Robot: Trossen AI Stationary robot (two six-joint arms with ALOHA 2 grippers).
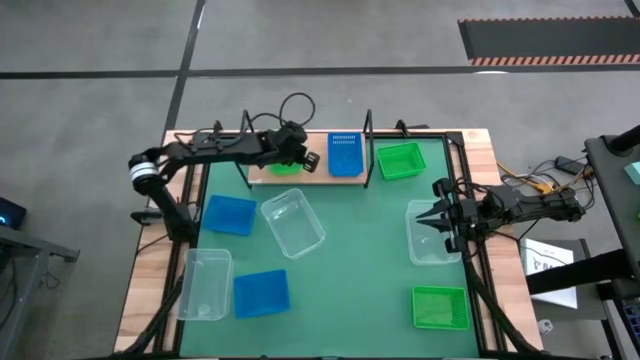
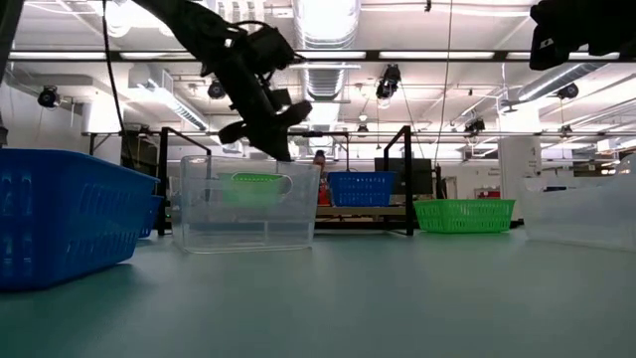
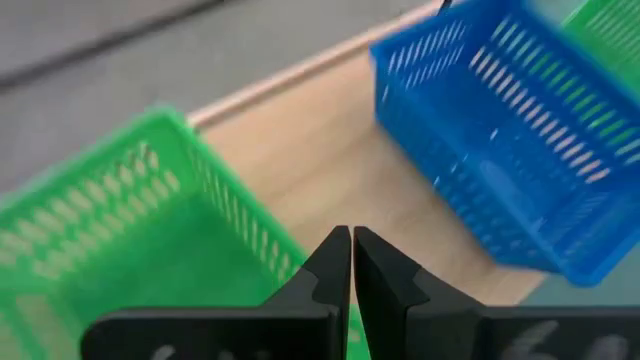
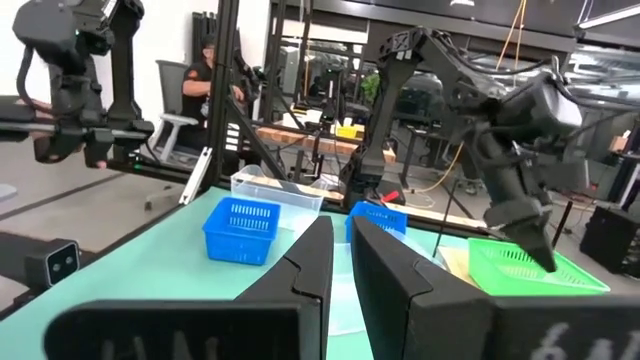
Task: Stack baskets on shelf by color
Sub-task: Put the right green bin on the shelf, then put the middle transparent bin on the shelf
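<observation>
On the shelf [image 1: 318, 170] at the table's far edge: a green basket [image 1: 284, 167] at its left end, a blue basket [image 1: 345, 153] at its right end, bare board between them. Left gripper [image 1: 296, 152] over that green basket's inner rim, fingers [image 3: 330, 268] pressed together, holding nothing. Just past the shelf's right upright, a second green basket [image 1: 400, 160] on the green mat [image 1: 365, 250], blocking that end.

Across the mat's left half, crowded: a blue basket [image 1: 229, 214], a clear basket [image 1: 292, 222] skewed beside it, another clear basket [image 1: 204, 284] near the front left edge, a blue basket [image 1: 261, 293] next to it. Open mat through the middle and front centre.

At the right edge, right gripper [image 1: 443, 224] above a clear basket [image 1: 428, 234], fingers [image 4: 310, 262] nearly together with a thin gap, empty. Third green basket [image 1: 440, 307] by the front right corner.

Beyond the table, a seated person [image 4: 207, 75] in the room.
</observation>
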